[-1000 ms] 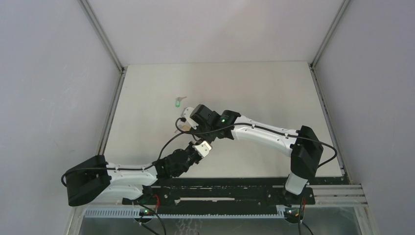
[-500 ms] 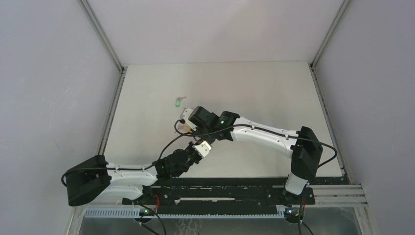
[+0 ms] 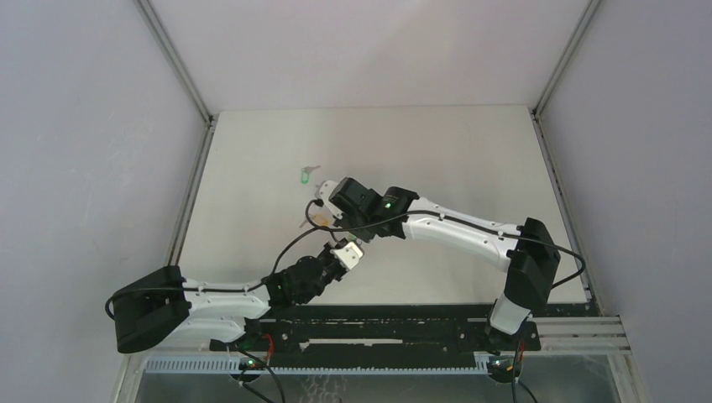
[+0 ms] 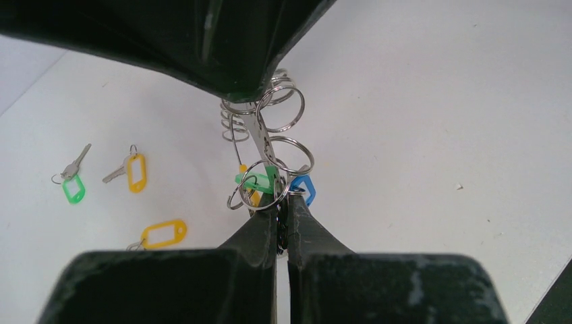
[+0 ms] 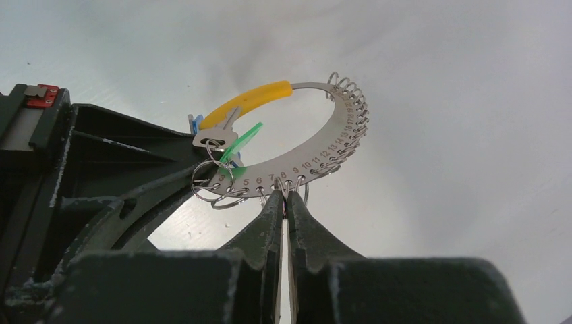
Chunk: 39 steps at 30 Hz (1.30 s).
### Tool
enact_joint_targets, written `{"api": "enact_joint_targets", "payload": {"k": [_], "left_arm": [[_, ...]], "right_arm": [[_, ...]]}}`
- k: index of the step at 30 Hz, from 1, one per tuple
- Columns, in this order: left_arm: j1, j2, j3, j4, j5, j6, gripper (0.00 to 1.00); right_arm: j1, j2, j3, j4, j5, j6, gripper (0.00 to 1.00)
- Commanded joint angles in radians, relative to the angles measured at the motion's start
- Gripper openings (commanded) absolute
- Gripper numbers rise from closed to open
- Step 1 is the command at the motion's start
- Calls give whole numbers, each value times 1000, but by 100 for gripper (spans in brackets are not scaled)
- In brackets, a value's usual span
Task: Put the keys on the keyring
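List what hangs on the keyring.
On the keyring hang small split rings, a green tag, a blue tag and a silver key. Both the left gripper and the right gripper are shut on its rim, covering whatever hangs there.

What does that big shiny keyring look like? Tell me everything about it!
The keyring is a flat, silvery metal hoop with numbers stamped along it and a yellow sleeve over one part. Many small wire rings hang from it. A green tag and a blue tag are already on. It is held above the table, pinched by the left gripper and the right gripper, both shut.
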Motion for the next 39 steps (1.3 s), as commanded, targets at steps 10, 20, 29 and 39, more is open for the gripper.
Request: {"api": "enact_joint_targets", "payload": {"k": [10, 20, 29, 39], "left_arm": [[-2, -59, 36, 101, -4, -82, 3], [-2, -181, -62, 220, 49, -217, 41], [107, -449, -171, 210, 228, -296, 56], [265, -386, -118, 189, 382, -333, 56]], "right_arm": [[-74, -211, -125, 202, -135, -10, 0], [-186, -395, -409, 542, -428, -88, 0], [-321, -562, -696, 882, -776, -231, 0], [-380, -475, -712, 909, -935, -314, 0]]}}
